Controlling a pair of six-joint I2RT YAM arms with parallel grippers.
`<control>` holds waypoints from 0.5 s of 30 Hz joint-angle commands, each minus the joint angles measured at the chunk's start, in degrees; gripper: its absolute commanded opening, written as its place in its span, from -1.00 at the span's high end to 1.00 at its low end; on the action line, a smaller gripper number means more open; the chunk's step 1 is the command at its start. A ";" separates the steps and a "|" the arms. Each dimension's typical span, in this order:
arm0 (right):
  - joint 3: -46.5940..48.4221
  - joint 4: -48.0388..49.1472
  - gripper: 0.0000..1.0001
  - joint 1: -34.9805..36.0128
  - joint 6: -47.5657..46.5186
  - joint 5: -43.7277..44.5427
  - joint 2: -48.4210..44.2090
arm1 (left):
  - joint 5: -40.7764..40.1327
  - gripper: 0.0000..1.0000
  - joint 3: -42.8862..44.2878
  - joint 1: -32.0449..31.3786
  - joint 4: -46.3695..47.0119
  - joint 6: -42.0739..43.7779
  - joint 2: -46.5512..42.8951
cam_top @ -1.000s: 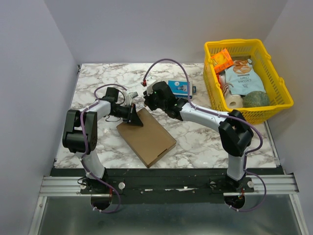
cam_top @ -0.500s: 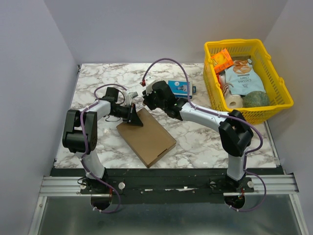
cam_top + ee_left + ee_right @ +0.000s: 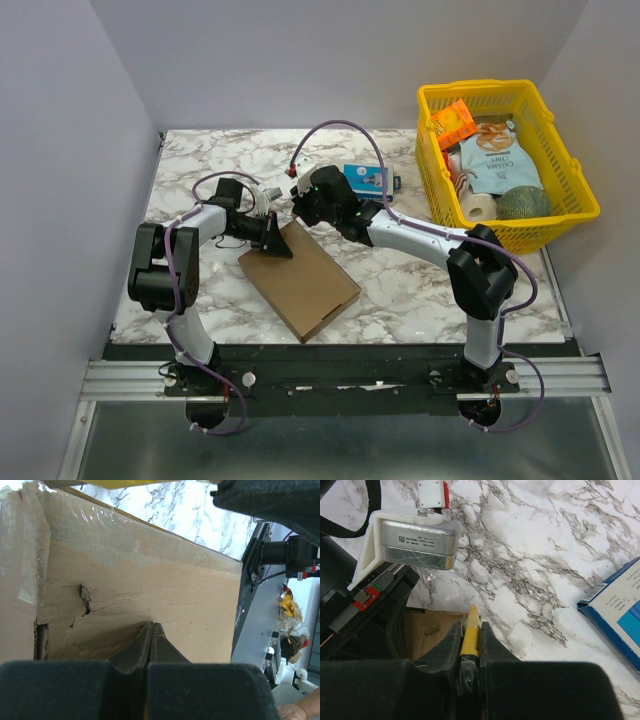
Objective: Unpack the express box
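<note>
1. The cardboard box (image 3: pixel 305 280) lies flat with its lid down on the marbled worktop (image 3: pixel 200 160). It sits toward the near edge, turned at an angle between the two arms.
2. The left gripper (image 3: pixel 272 243) is pressed together, and we see no gap between its fingers and nothing held in them. Its tips rest on the box's top face, by the far corner.
3. From the left wrist we see clear tape (image 3: pixel 25 555) wrapped over one edge of the box, and a small tear (image 3: pixel 85 597) in the cardboard near the fingertips.
4. The right gripper (image 3: pixel 303 208) pinches a slim yellow tool (image 3: pixel 470 637), its jaws apart only by the tool's width.
5. The tool's tip sticks out past the fingers toward the box's far corner. We cannot tell whether it touches the cardboard.
6. A blue box (image 3: pixel 362 177) lies just beyond the right gripper, and a yellow basket (image 3: pixel 505 236) stands well apart at the far right.
</note>
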 commanded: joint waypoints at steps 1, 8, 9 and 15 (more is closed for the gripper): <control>0.78 1.09 0.99 0.57 -1.36 2.02 0.13 | -7.54 0.94 -1.34 -0.33 -1.33 2.27 3.41; 0.43 1.09 0.99 0.57 -1.27 2.11 0.31 | -7.54 0.94 -1.16 -0.33 -1.33 2.27 3.50; 0.43 0.91 0.99 0.66 -1.36 1.94 0.31 | -7.54 0.94 -1.16 -0.25 -1.24 2.19 3.50; 0.34 0.56 0.99 0.57 -1.01 1.23 0.48 | -7.55 0.94 -0.99 -0.24 -1.24 2.19 3.76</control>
